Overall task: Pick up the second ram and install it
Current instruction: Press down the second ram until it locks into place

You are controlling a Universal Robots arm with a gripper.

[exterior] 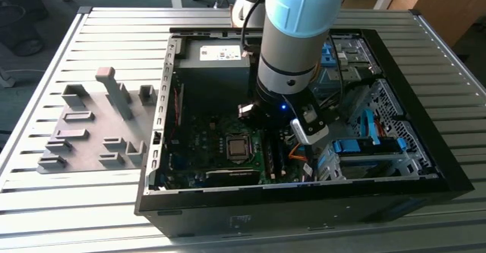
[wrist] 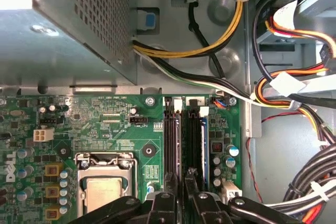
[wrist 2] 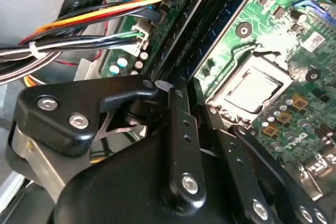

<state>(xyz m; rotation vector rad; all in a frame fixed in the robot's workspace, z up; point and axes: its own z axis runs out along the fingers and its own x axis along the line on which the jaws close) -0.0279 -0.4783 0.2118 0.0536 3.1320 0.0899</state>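
The arm was lowered into the computer case (exterior: 304, 185), its hand (wrist: 181, 203) poised over the memory slots (wrist: 184, 140) beside the processor socket (wrist: 105, 187). In the first wrist view the fingers (wrist: 164, 203) were seen closed on a thin edge in line with the slots, judged to be the second ram (wrist: 181, 182). The installing step was judged in hand; straight, even downward pressure would be called for. The grey fixture (exterior: 95, 125) on the worktop (exterior: 114, 37) was shown by the exterior view.

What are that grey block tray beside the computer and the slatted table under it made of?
The grey fixture tray looks like matte plastic: a uniform dull grey with soft-edged moulded blocks and no shine, though painted metal can't be ruled out. The table seems to be bare metal, probably aluminium: pale silver ribbed slats with a brushed sheen catching the light.
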